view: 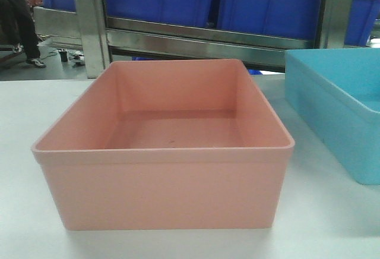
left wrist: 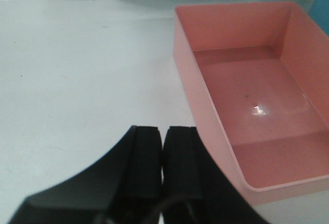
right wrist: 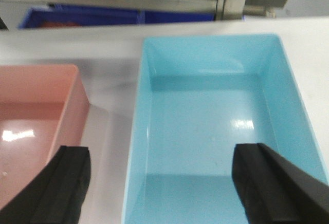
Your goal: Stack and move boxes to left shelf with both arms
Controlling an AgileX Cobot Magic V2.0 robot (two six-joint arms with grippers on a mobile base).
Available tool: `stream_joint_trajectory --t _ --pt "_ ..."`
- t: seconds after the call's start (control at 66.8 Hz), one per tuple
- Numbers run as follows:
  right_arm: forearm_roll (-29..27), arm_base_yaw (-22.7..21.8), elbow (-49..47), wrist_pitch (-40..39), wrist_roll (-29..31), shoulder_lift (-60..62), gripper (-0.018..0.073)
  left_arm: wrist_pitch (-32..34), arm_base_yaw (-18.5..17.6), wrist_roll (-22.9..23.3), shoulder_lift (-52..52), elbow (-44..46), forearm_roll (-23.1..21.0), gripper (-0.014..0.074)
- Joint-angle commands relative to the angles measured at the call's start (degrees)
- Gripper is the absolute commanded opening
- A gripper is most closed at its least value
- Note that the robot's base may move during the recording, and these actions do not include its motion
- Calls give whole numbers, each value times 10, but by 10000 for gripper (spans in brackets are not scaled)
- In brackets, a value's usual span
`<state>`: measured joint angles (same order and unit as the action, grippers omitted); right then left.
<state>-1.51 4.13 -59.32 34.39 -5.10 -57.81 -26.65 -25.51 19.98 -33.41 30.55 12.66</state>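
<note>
A salmon pink box (view: 163, 188) stands empty on the white table, front and centre. The light turquoise box (view: 338, 104) stands to its right, apart from it. My left gripper (left wrist: 163, 131) is shut with nothing between its fingers, hovering over the table just left of the pink box (left wrist: 247, 90). Over the near end of the turquoise box (right wrist: 205, 131) my right gripper (right wrist: 159, 157) is open wide; its left finger (right wrist: 64, 183) is over the gap beside the pink box (right wrist: 36, 106) and its right finger (right wrist: 267, 183) over the turquoise interior. Neither arm shows in the front view.
A steel rack frame (view: 202, 36) with dark blue crates (view: 261, 0) runs behind the table. A seated person (view: 18, 21) is at the far left, with small items on the floor nearby. Bare white tabletop (left wrist: 77, 64) stretches left of the pink box.
</note>
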Motion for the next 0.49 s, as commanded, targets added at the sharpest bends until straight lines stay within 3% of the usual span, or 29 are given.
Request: stream_joint_trajectory --t 0.0,0.12,0.24,0.479 --pt "9 -20 -92 52 3 -46 613 44 1 -2 1 16 6 -10" --pt "9 -93 -199 155 19 -141 613 44 1 -2 1 16 6 -10" --pt "8 -173 -280 217 98 -218 613 44 1 -2 1 16 20 -10" --pt "7 -218 -328 167 217 -350 613 44 1 -2 1 16 31 -10"
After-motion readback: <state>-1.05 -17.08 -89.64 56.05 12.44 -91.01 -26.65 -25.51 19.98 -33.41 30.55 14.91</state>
